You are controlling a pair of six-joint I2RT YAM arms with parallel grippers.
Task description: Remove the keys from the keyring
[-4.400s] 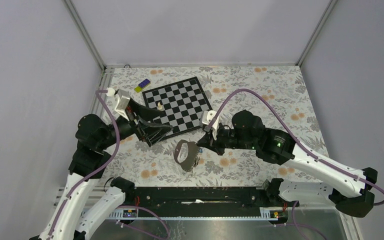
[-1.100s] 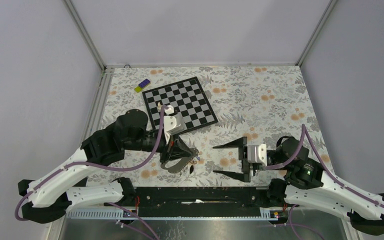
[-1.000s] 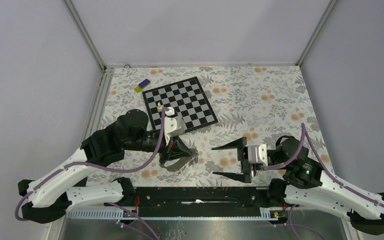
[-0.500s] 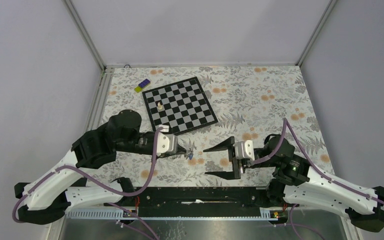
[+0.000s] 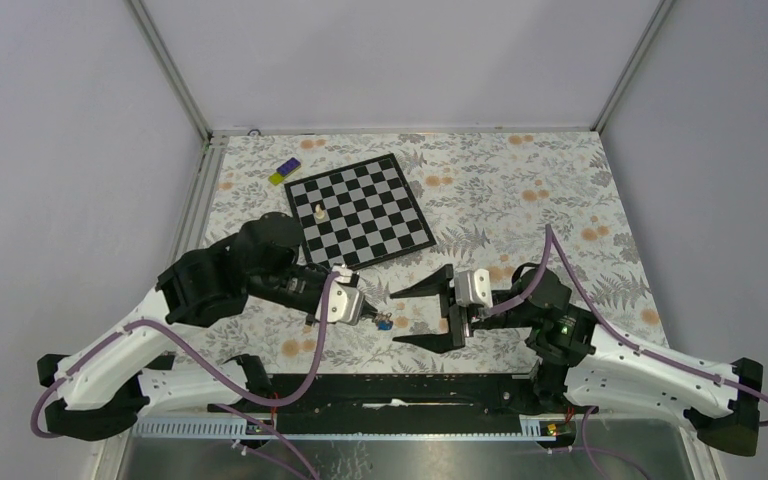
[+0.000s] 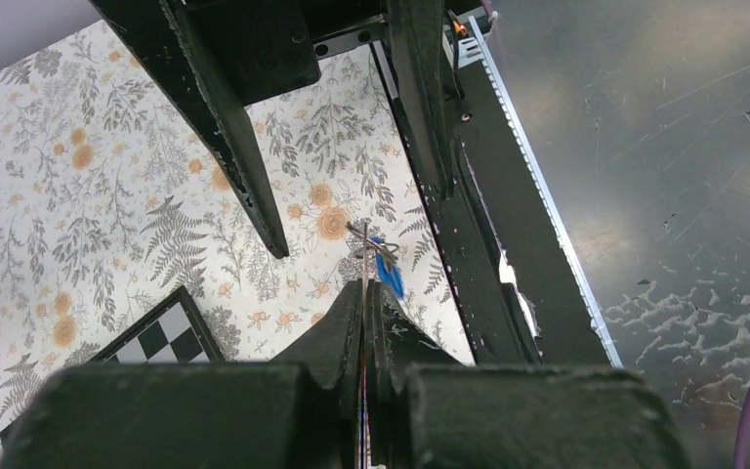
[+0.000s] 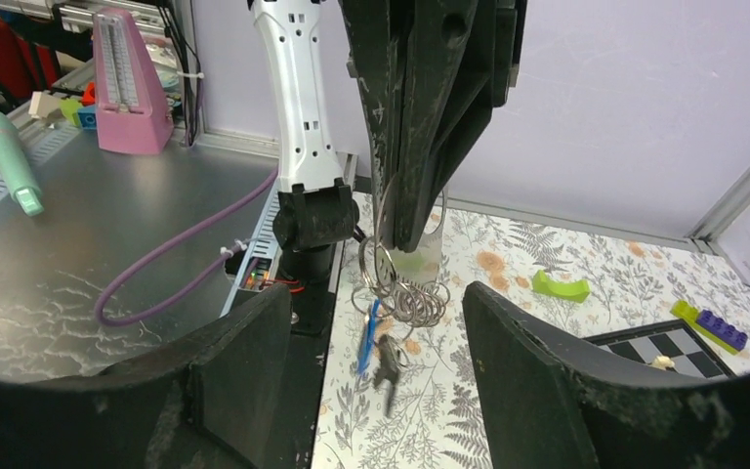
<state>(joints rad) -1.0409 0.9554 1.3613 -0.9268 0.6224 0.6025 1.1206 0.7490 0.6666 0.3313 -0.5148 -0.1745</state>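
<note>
Writing: white label on small blue plastic tag (image 7: 369,337) too small to read
Room: flowered tablecloth (image 5: 520,190) bare around the bunch, near its front edge
Left gripper (image 6: 365,293): jaws clamped on thin wire keyring (image 7: 415,298)
Right gripper (image 5: 393,318): jaws wide apart, facing the ring
Keys: small dark-headed key (image 7: 388,357) hung beside the tag

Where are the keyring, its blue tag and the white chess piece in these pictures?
keyring (image 7: 412,301): right wrist view, on the bunch of wire loops.
blue tag (image 7: 368,338): right wrist view, on the middle of the hanging plastic strip.
white chess piece (image 5: 319,212): top external view, on its body.
</note>
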